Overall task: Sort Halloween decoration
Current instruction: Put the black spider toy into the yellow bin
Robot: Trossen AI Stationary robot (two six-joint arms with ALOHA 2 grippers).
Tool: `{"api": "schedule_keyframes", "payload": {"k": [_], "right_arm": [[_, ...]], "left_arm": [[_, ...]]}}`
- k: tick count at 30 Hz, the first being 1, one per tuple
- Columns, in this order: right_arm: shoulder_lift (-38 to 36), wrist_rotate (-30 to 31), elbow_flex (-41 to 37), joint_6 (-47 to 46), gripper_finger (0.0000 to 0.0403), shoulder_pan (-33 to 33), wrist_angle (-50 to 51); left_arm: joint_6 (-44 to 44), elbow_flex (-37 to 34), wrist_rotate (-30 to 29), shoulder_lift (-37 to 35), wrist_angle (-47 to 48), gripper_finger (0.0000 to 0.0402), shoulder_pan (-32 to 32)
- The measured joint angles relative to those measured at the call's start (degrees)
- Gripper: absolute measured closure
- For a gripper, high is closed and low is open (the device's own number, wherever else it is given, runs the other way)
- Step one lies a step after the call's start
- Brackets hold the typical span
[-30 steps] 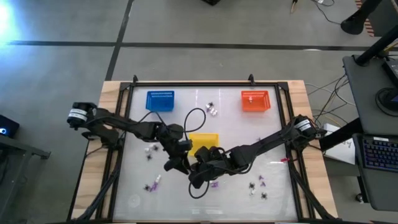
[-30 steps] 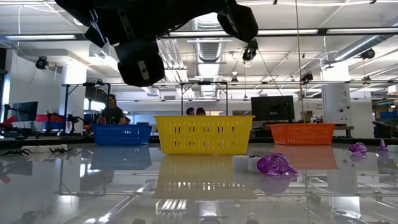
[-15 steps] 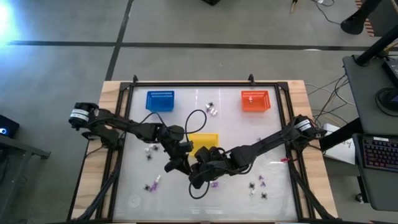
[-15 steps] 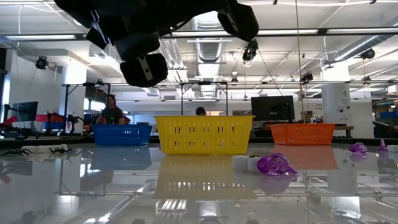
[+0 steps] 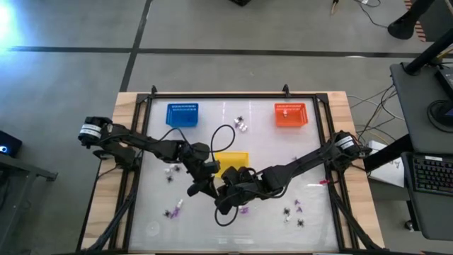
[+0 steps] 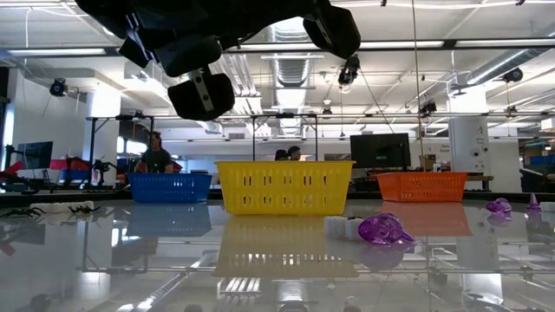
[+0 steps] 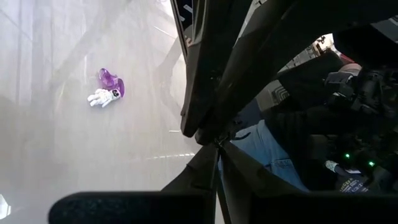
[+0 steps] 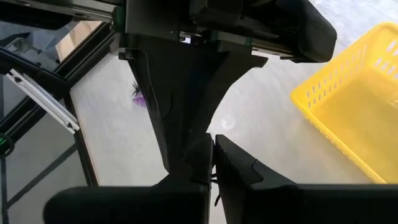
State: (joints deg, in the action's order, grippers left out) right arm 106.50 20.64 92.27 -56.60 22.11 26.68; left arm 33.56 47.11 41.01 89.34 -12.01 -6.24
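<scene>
Fingers of both grippers are pressed together, and you can confirm this in each wrist view, where the two dark tips meet with no gap. Whether anything tiny is pinched between either pair cannot be told.

Locate the left gripper (image 5: 195,188) near the middle of the glass table top (image 5: 304,135), raised above the surface, just beside the small square yellow plastic basket (image 5: 232,161). Locate the right gripper (image 5: 222,206) close alongside it, on the near side of the same basket; the two arms cross the table toward each other from opposite edges.

Note the other containers along the far edge: a small square blue plastic basket (image 5: 182,115) on the left and a small square orange plastic basket (image 5: 291,114) on the right.

Find the Halloween decoration pieces scattered over the glass:
- a purple bit touching a white bit (image 7: 107,91), seen below the left gripper;
- a translucent purple piece (image 6: 385,230) in front of the yellow basket in the low view;
- a mixed cluster of dark and purple pieces (image 5: 294,211) near the right front corner;
- pale and dark pieces (image 5: 171,171) on the left side;
- a small pale and dark pair (image 5: 241,125) between the blue and orange baskets.
</scene>
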Motion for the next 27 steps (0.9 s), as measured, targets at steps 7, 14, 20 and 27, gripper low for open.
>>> {"api": "schedule_keyframes", "payload": {"k": [7, 14, 20, 27], "right_arm": [[-0.4, 0.0, 0.0, 0.0, 0.0394, 0.0, 0.2], [-3.4, 2.0, 0.0, -0.3, 0.0394, 0.0, 5.2], [-4.1, 2.0, 0.0, 0.0, 0.0394, 0.1, 6.5], [-4.1, 3.4, 0.0, -0.6, 0.0394, 0.0, 10.1]], "left_arm": [[0.0, 0.0, 0.0, 0.0, 0.2, 0.0401, 0.0], [0.0, 0.0, 0.0, 0.0, 1.4, 0.0401, -0.2], [0.0, 0.0, 0.0, 0.0, 1.3, 0.0401, -0.2], [-1.0, 0.0, -4.4, 0.6, 1.1, 0.0401, -0.2]]}}
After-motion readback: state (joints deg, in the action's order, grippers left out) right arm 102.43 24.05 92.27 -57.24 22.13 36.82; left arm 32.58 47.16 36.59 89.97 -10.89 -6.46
